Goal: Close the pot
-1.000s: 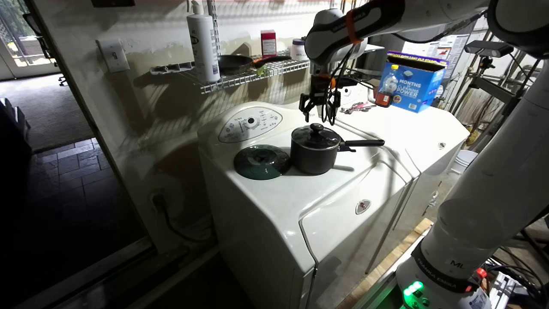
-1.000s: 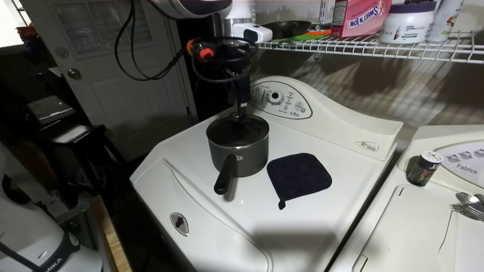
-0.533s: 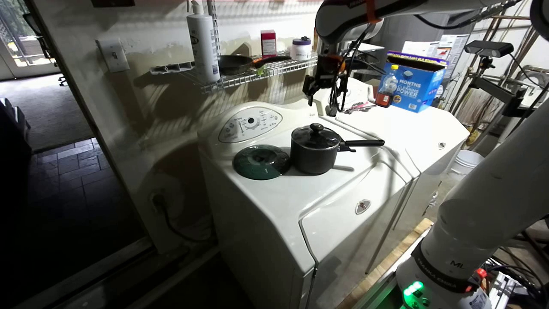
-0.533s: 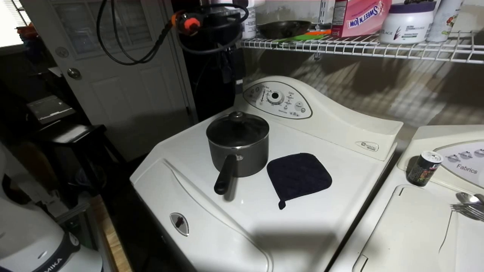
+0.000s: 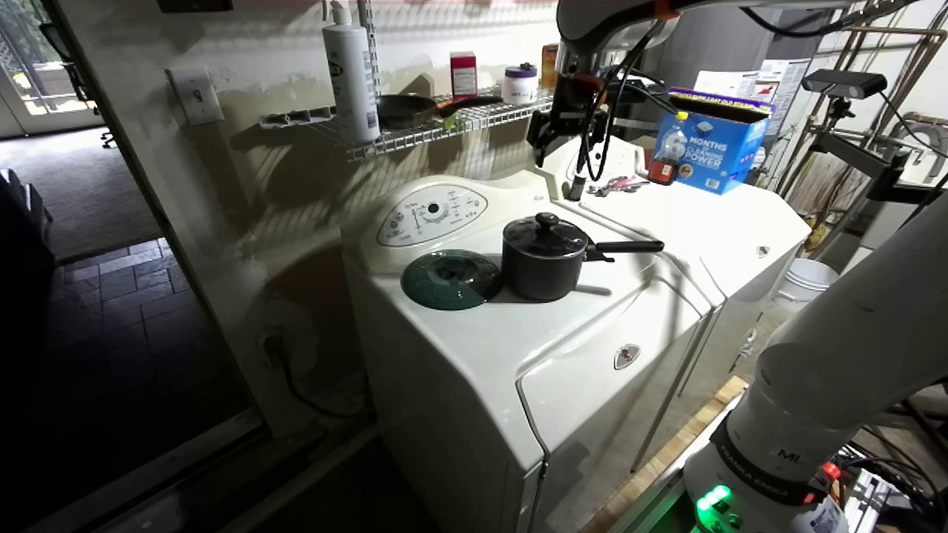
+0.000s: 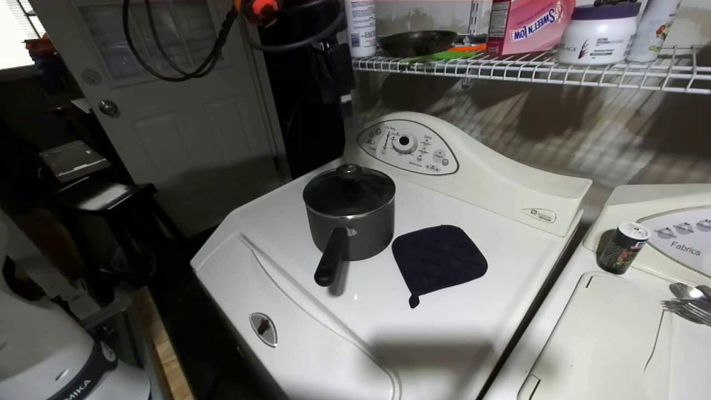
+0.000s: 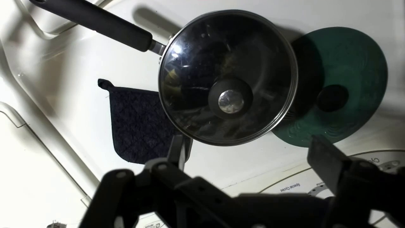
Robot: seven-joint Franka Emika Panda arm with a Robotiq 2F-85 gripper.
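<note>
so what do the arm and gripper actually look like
The arm is white and rounded, with the letters ML and, below them, a black band reading FRANKA EMIKA; green lights glow lower down. The gripper is black, with jointed links and flat, dark grey fingers. Black cables loop near an orange-red part.

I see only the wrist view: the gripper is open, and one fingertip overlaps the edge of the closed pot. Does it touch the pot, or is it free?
Observer: Free. In both exterior views, a gap shows between the gripper and the pot.
Operator: From above I cannot judge: does the lid sit flat?
Observer: In an exterior view the lid appears level, with no gap visible below it.
Operator: What is around, outside my picture?
Observer: A wire shelf with a frying pan on it.
</note>
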